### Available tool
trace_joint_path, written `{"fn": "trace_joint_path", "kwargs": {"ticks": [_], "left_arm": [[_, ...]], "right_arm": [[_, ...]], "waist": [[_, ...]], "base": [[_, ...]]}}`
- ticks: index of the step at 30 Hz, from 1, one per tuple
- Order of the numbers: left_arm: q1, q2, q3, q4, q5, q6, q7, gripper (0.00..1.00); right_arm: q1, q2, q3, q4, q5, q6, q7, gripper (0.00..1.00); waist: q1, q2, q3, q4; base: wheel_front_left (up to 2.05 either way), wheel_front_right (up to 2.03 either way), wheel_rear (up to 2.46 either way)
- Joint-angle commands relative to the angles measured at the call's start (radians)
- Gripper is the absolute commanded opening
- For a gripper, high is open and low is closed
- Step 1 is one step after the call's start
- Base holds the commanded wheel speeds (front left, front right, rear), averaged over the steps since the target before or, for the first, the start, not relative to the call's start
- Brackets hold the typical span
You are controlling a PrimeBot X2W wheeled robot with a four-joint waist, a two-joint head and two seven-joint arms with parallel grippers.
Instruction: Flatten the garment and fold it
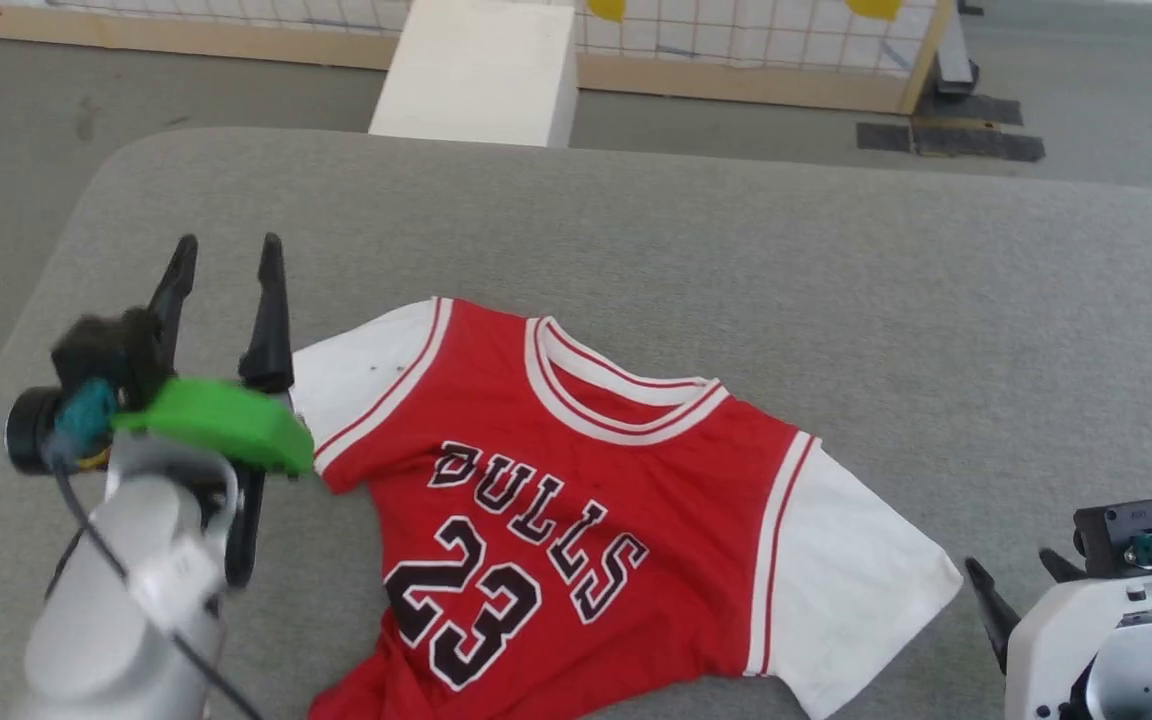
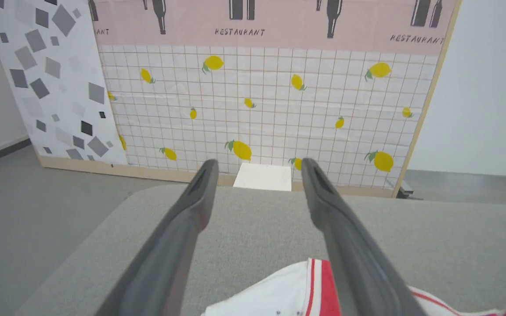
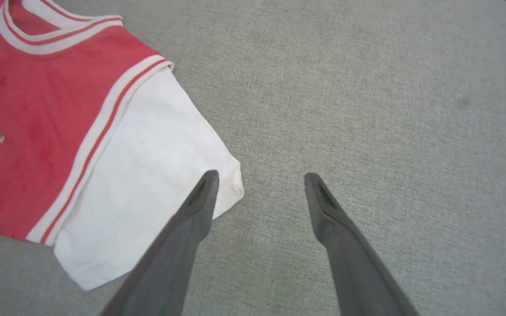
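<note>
The garment (image 1: 576, 500), a red shirt with white short sleeves, striped trim and a black 23, lies face up on the grey table (image 1: 736, 250). Its lower left hem is bunched. My left gripper (image 1: 228, 248) stands open just left of the garment's left sleeve (image 1: 361, 375), nothing between its fingers. From the left wrist, that sleeve (image 2: 279, 294) shows under the open left gripper (image 2: 257, 164). My right gripper (image 3: 259, 177) is open above the table, its left finger over the tip of the right sleeve (image 3: 147, 175). In the head view its dark fingers (image 1: 986, 595) show at the lower right.
A white block (image 1: 481, 70) stands on the floor beyond the table's far edge, before a wooden-framed panel with a lemon-and-grid pattern (image 2: 257, 101). Dark mats (image 1: 951, 130) lie on the floor at the far right. The table's rounded left corner (image 1: 126, 160) is near my left arm.
</note>
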Motion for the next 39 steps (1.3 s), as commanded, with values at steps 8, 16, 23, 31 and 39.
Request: {"fn": "trace_joint_path", "kwargs": {"ticks": [8, 16, 23, 31, 39], "left_arm": [[0.316, -0.059, 0.063, -0.313, 0.244, 0.030, -0.005, 1.00], [0.392, -0.151, 0.113, -0.374, 0.290, 0.007, -0.005, 1.00], [0.400, -0.182, 0.164, -0.353, 0.312, -0.036, -0.005, 1.00], [0.414, -0.207, 0.189, -0.328, 0.320, -0.082, -0.005, 1.00], [0.408, -0.239, 0.156, -0.248, 0.323, -0.130, -0.005, 1.00]], "right_arm": [[-0.077, -0.007, 0.015, 0.136, 0.021, -0.002, 0.116, 1.00], [-0.120, 0.039, -0.020, 0.284, -0.001, -0.002, 0.104, 0.46], [-0.129, -0.035, -0.016, 0.307, -0.016, -0.002, 0.086, 0.00], [-0.163, -0.242, -0.088, 0.273, -0.001, -0.002, 0.111, 0.00], [-0.188, -0.281, -0.087, 0.361, 0.007, -0.002, 0.038, 1.00]], "waist": [[0.0000, 0.0000, -0.012, 0.083], [0.0000, 0.0000, 0.020, 0.131], [0.0000, 0.0000, -0.005, 0.109], [0.0000, 0.0000, -0.054, 0.064], [0.0000, 0.0000, -0.047, 0.035]], "base": [[0.00, 0.00, 0.00], [0.00, 0.00, 0.00], [0.00, 0.00, 0.00], [0.00, 0.00, 0.00], [0.00, 0.00, 0.00]]}}
